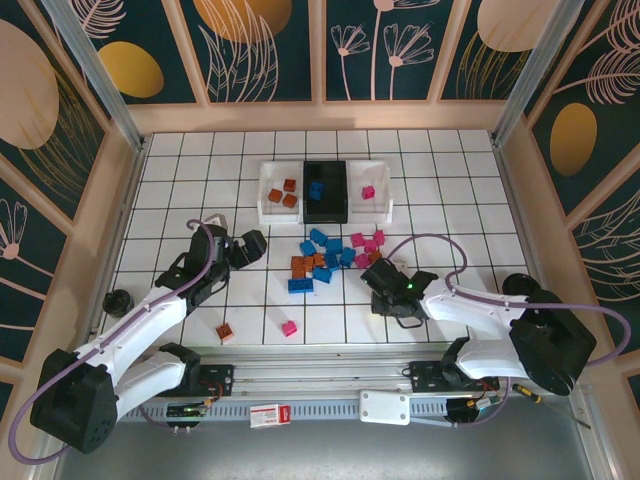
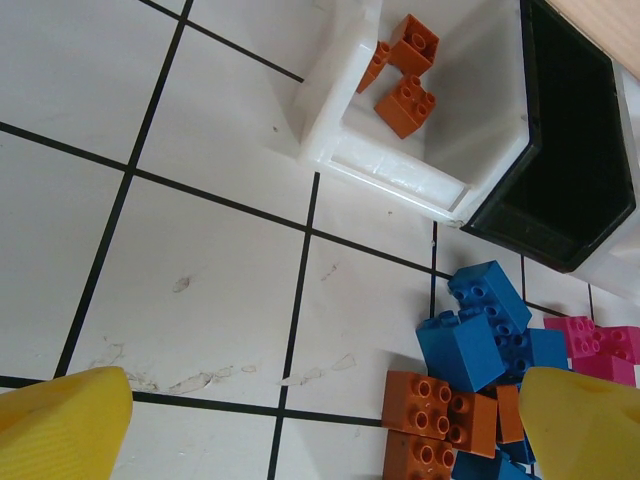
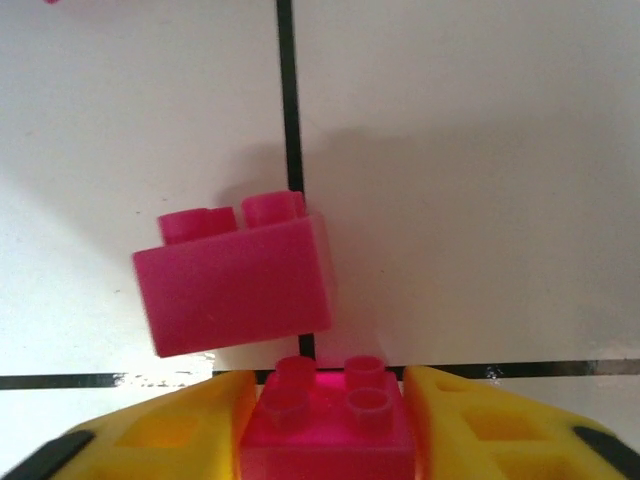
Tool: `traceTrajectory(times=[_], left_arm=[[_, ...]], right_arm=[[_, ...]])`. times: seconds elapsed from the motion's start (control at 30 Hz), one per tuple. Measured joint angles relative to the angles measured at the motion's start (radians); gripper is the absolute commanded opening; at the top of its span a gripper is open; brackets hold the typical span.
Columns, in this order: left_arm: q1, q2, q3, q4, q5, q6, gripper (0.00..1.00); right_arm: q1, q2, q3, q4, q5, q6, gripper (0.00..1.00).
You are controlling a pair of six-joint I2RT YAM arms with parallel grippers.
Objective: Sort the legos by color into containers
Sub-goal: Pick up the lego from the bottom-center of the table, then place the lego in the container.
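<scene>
Up at twelve o'clock on the table (image 1: pixel 180 200), I am seeing the three containers standing side by side. The left white bin (image 1: pixel 268 205) is holding three orange bricks (image 1: pixel 289 186), the black bin (image 1: pixel 330 208) is holding some blue bricks (image 1: pixel 315 190), and the right white bin (image 1: pixel 378 208) is holding a single binned pink brick (image 1: pixel 368 192). Judging from that, I am calling the sort roughly a quarter done.

Most of the legos are lying in a mixed pile (image 1: pixel 325 258) at the table's centre, with blue, orange and pink pieces touching one another. A stray orange brick (image 1: pixel 226 333) and a stray pink brick (image 1: pixel 289 327) are sitting well apart from it, toward seven o'clock.

My right gripper (image 3: pixel 325 385), at four o'clock of the pile, is clamping a gripped pink brick (image 3: pixel 325 430), with its fingers (image 3: pixel 470 420) pressing both sides. I cannot tell whether the piece is clear of the table. A loose pink brick (image 3: pixel 235 285) is lying just ahead of it.

My left gripper (image 2: pixel 320 420), at nine o'clock of the pile, is hanging wide open and carrying nothing, with the pile's edge beside one finger. Nearly all the blue, most of the pink and several orange pieces are waiting to be moved.
</scene>
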State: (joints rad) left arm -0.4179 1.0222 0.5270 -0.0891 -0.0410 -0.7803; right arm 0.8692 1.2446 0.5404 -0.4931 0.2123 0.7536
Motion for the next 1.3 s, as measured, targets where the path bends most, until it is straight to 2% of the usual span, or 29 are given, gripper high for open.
traceTrajectory(times=[0.17, 0.27, 0.47, 0.57, 0.77, 0.97, 1.13, 1.2, 1.3], left_arm=[[0.0, 0.0, 0.0, 0.0, 0.0, 0.0, 0.99], [0.0, 0.004, 0.0, 0.001, 0.0, 0.0, 0.99], [0.0, 0.005, 0.0, 0.003, 0.011, 0.0, 0.99], [0.0, 0.005, 0.0, 0.003, 0.019, 0.0, 0.99], [0.0, -0.004, 0.002, 0.003, 0.045, 0.001, 0.99], [0.0, -0.023, 0.002, 0.003, 0.061, 0.002, 0.99], [0.0, -0.025, 0.002, 0.004, 0.075, 0.01, 0.99], [0.0, -0.025, 0.002, 0.004, 0.084, 0.013, 0.99], [0.0, -0.027, 0.001, 0.005, 0.087, 0.016, 0.99]], right_arm=[[0.0, -0.026, -0.001, -0.002, -0.015, -0.018, 0.26], [0.0, -0.081, 0.013, -0.026, -0.028, -0.028, 0.24], [-0.055, -0.114, 0.23, -0.031, -0.024, -0.119, 0.24], [-0.118, -0.043, 0.347, 0.047, -0.019, -0.176, 0.24], [-0.233, 0.237, 0.537, 0.205, -0.019, -0.261, 0.24], [-0.314, 0.47, 0.668, 0.282, 0.025, -0.297, 0.24], [-0.372, 0.534, 0.709, 0.322, 0.021, -0.291, 0.31], [-0.397, 0.553, 0.723, 0.34, 0.004, -0.278, 0.37], [-0.421, 0.588, 0.745, 0.355, -0.023, -0.262, 0.51]])
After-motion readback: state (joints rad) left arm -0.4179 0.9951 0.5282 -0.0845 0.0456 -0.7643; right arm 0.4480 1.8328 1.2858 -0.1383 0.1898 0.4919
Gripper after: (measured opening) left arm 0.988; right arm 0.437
